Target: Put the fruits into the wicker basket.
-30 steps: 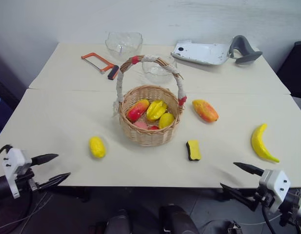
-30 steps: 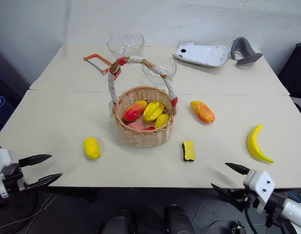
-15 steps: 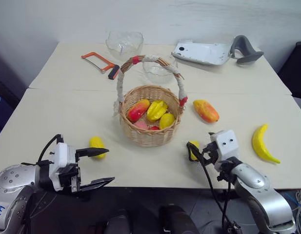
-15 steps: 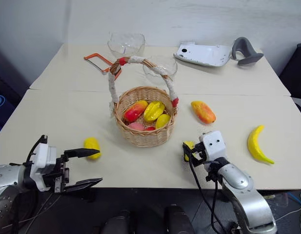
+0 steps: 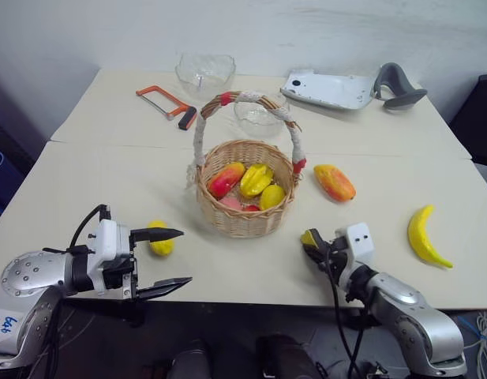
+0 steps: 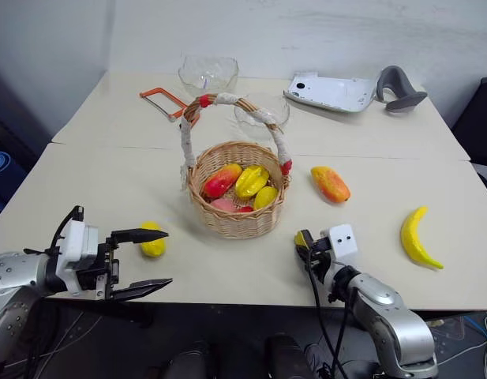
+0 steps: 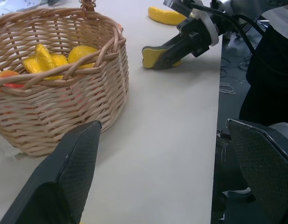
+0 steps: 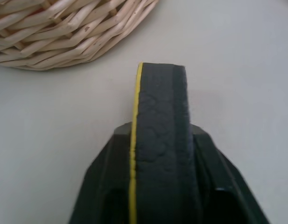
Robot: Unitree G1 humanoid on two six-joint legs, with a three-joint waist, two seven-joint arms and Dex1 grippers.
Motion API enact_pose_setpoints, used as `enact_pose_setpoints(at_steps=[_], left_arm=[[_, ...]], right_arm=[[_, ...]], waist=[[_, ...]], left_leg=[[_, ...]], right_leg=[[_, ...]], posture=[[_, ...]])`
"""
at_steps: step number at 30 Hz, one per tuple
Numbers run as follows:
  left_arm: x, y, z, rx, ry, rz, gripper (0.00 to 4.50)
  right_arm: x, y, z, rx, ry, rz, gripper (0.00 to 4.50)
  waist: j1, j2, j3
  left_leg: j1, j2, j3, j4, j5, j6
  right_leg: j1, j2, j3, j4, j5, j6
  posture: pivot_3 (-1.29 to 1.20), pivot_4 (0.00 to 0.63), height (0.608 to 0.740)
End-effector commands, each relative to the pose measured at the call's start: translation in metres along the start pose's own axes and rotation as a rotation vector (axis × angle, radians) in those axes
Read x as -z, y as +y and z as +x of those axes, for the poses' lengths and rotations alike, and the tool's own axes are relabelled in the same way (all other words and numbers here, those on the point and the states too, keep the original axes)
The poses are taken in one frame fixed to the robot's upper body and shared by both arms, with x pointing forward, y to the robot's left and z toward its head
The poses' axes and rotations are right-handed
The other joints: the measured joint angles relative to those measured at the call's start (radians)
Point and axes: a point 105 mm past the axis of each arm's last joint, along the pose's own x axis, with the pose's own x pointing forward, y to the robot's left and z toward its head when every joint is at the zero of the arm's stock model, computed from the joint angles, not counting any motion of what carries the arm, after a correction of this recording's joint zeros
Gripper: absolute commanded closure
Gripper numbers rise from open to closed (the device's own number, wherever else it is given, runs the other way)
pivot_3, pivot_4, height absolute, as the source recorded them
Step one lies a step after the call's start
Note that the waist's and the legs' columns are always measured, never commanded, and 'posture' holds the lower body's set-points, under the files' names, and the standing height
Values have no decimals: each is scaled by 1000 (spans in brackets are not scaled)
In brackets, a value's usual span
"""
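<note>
The wicker basket (image 5: 245, 224) stands mid-table with a mango (image 5: 226, 178), a starfruit (image 5: 256, 179) and another yellow fruit (image 5: 272, 196) inside. Loose on the table lie a lemon (image 5: 159, 242), a second mango (image 5: 334, 181) and a banana (image 5: 422, 236). My left gripper (image 5: 182, 257) is open at the front edge, its upper finger reaching over the lemon and nothing between the fingers. My right gripper (image 5: 312, 245) is shut on the yellow-and-black sponge (image 8: 160, 121), standing on edge between its fingers, just right of the basket's base (image 8: 64, 32).
Two glass bowls (image 5: 204, 73) (image 5: 259, 114) stand behind the basket. An orange hacksaw (image 5: 166, 103) lies at the back left, and a white device with a grey handle (image 5: 330, 88) at the back right. The table's front edge runs under both grippers.
My right gripper came up over the front edge, reached the sponge and shut on it. My left gripper rose and moved right, ending beside the lemon, still open.
</note>
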Motion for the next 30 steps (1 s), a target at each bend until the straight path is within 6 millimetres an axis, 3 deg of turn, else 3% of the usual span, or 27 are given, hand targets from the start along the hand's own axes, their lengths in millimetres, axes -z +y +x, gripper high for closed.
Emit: enact_pose_setpoints(at_steps=[1, 3, 6, 9, 12, 15, 19, 23, 24, 26, 30], left_arm=[[-3, 3, -1, 0, -2, 32, 0], [-5, 7, -2, -12, -15, 31, 0], [-10, 14, -1, -41, -51, 25, 0], [-18, 18, 3, -53, -94, 14, 0], [-22, 20, 6, -64, -125, 1, 0], [-27, 24, 8, -76, -148, -3, 0], [-29, 27, 8, -80, -154, -6, 0], [-30, 27, 8, -76, -154, -11, 0], [-30, 27, 7, -74, -152, -11, 0], [-30, 28, 6, -77, -147, -11, 0], [-24, 34, -4, -128, -128, -22, 0]], right_arm=[[-44, -11, -27, -45, -224, -31, 3806], [-62, -31, -45, -2, -301, -29, 3806], [-85, -80, -73, 161, -317, -95, 3806], [-100, -150, -105, 428, -263, -139, 3806], [-98, -196, -126, 575, -198, -120, 3806], [-80, -231, -136, 656, -107, -36, 3806], [-58, -255, -141, 717, 18, -83, 3806], [-40, -265, -137, 728, 43, -29, 3806], [-41, -266, -136, 725, 31, -28, 3080], [-45, -266, -137, 715, 7, -42, 2467], [-72, -263, -155, 717, -114, -124, 1107]], waist=[[0, 3, 2], [-1, 4, 3], [-1, 5, 3], [-1, 5, 3], [-1, 6, 3], [-2, 7, 4], [-8, 11, 6], [-24, 16, 9], [-26, 17, 10], [-30, 18, 10], [-30, 18, 10]], left_leg=[[0, 0, 0, -1, 0, 0], [0, 0, 1, -1, 0, 0], [0, -1, 1, 0, 0, 1], [0, -1, 1, 1, 0, 1], [0, -2, 2, 1, 0, 1], [0, -1, 2, 1, 1, 1], [1, 0, 3, 2, 2, -2], [0, -1, 4, 3, 4, -4], [0, -1, 5, 3, 4, -5], [1, 0, 5, 3, 5, -6], [1, 2, 5, 3, 5, -7]], right_leg=[[0, 0, 0, 0, 0, 0], [-1, 0, 1, 0, 0, 0], [0, 0, 1, 0, 0, 1], [0, 1, 1, 0, 1, 1], [0, 1, 2, -1, 1, 1], [0, 2, 2, -1, 1, 1], [0, 3, 4, -1, 1, 2], [0, 4, 5, -1, 1, 3], [0, 4, 5, -1, 1, 3], [0, 5, 6, -1, 1, 4], [0, 8, 9, -1, 2, 4]], posture=[[0, 150, 740], [0, 150, 740], [0, 150, 740], [0, 150, 740], [0, 150, 740], [0, 150, 740], [0, 150, 740], [0, 150, 740], [0, 150, 740], [0, 150, 740], [0, 150, 740]])
